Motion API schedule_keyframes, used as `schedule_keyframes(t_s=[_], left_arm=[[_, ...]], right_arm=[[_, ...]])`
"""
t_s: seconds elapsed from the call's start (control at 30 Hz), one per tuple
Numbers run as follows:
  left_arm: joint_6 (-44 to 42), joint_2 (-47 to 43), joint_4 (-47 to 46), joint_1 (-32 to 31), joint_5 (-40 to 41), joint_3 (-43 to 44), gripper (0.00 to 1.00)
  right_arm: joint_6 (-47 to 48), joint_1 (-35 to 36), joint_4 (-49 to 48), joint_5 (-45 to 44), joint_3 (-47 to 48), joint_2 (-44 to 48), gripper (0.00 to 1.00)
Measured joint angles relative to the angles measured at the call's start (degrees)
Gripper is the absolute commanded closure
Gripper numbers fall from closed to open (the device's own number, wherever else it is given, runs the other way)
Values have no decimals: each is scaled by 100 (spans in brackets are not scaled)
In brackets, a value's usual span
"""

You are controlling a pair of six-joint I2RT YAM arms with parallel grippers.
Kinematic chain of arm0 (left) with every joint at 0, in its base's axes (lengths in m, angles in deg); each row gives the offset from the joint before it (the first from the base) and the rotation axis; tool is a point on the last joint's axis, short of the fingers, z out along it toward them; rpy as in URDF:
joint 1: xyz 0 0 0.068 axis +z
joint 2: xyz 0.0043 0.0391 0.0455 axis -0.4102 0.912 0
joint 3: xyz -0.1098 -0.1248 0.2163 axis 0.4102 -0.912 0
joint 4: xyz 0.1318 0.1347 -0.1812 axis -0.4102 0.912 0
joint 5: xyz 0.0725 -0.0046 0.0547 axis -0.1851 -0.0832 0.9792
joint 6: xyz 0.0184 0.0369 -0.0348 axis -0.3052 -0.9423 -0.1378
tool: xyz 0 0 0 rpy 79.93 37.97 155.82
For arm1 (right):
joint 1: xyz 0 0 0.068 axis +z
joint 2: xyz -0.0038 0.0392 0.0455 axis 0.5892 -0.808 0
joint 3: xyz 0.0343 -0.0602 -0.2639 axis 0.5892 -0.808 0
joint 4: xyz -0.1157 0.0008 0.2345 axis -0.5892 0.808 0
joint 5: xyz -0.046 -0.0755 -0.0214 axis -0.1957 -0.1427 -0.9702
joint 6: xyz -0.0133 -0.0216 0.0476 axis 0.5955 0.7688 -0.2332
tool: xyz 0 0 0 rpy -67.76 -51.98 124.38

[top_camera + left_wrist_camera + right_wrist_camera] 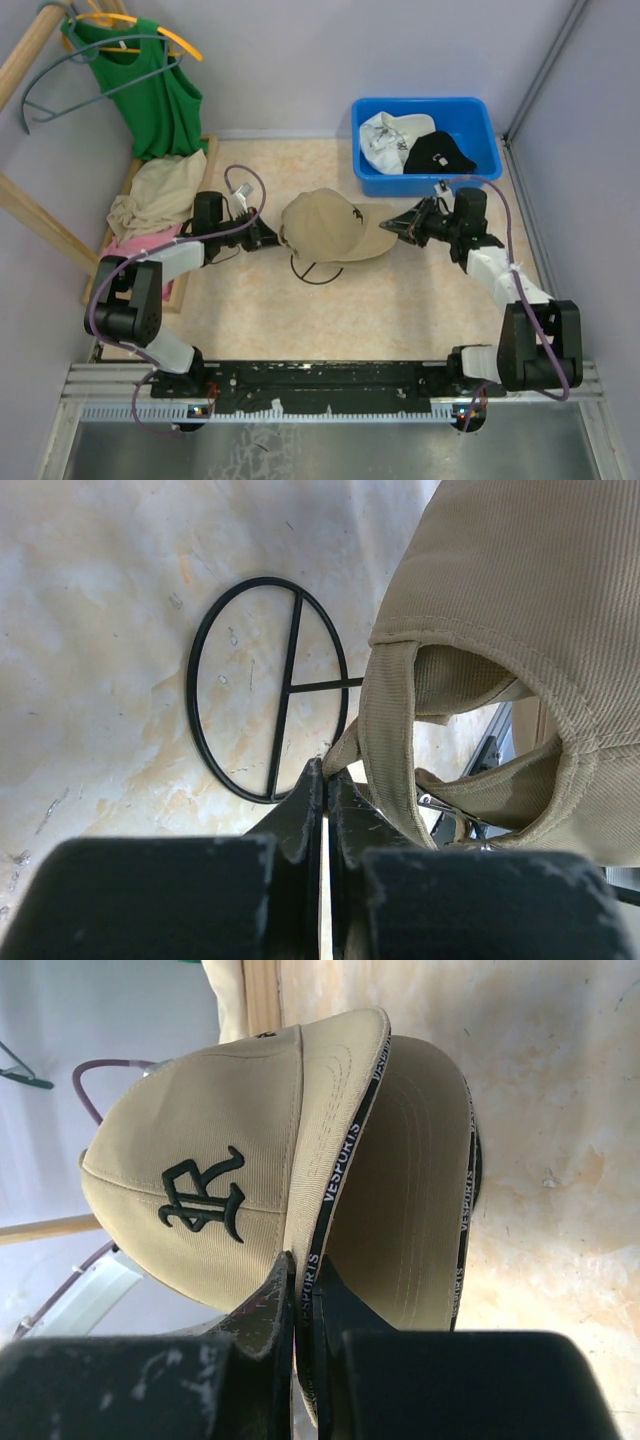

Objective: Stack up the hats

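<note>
Roughly, largest first.

Marbled table (400, 300): both arms reaching inward from the near edge toward the middle.

Back left: green tank top (160, 100) on a hanger, with a beige cloth (160, 190) heaped below it at the left side of the table.

Back right corner: blue bin (420, 103) holding white cap (385, 138) and black cap (438, 155), white on the left, the two touching. Both well apart from the tan pair.

Table centre, between the two grippers: two tan caps, one nested over the other.
- Upper tan cap (200, 1180): dark embroidered logo on the front, brim edged with a lettered black strip.
- Lower tan cap (415, 1190): brim showing just beyond the upper brim, slightly offset.
- Top view: only one tan mound (325, 225), crown left, brims pointing right.

Under the mound: dark wire frame (285, 690), a ring with cross bars, lying on the table and partly covered by the caps.

Right gripper (303, 1270): fingers pressed together on the brim edge of the upper tan cap.

Left gripper (325, 780): fingers closed to a sliver, pinching the back strap (385, 740) at the rear opening of a tan cap. Which of the two caps, cannot tell.
</note>
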Motion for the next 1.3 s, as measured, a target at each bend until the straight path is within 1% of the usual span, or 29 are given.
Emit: schedule_keyframes(t_s=[0.17, 0.23, 0.33, 0.37, 0.4, 0.43, 0.47, 0.53, 0.63, 0.7, 0.83, 1.07, 1.1, 1.17, 1.23, 1.3], left_arm=[[44, -11, -72, 0, -4, -52, 100], [52, -20, -74, 0, -4, -74, 100], [57, -24, -83, 0, -2, -94, 100], [59, -24, -85, 0, -2, -96, 100], [59, -24, -85, 0, -2, -96, 100], [61, -24, -85, 0, -2, -96, 100], [61, -24, -83, 0, -2, -96, 100], [63, -26, -81, 0, 0, -101, 100], [66, -42, -87, 0, -2, -105, 100], [66, -44, -81, 0, 9, -105, 100], [68, -48, -87, 2, 2, -120, 100], [70, -116, -87, 2, 26, -168, 100], [70, -157, -87, 2, 46, -188, 99], [72, -234, -85, 2, 85, -208, 89], [83, -304, -85, 7, 122, -223, 84], [116, -380, -79, 13, 173, -245, 77]], right_arm=[[-17, 184, 63, -361, -173, 129, 100], [-17, 306, 79, -509, -175, 127, 90], [-7, 487, 66, -713, -173, 74, 89], [-4, 540, 68, -774, -173, 22, 86], [-4, 584, 70, -820, -170, -31, 78], [4, 612, 72, -861, -170, -68, 67], [15, 627, 96, -903, -170, -85, 64], [177, 656, 306, -1091, -168, -92, 63], [352, 688, 599, -1276, -170, -103, 54], [505, 710, 826, -1460, -170, -103, 52], [656, 710, 1143, -1659, -170, -103, 42], [872, 603, 1464, -1853, -168, -11, 36], [911, 575, 1510, -1871, -164, 20, 35], [955, 525, 1572, -1893, -162, 57, 34], [1010, 496, 1615, -1915, -155, 66, 34], [1060, 487, 1703, -1947, -125, 66, 33]])
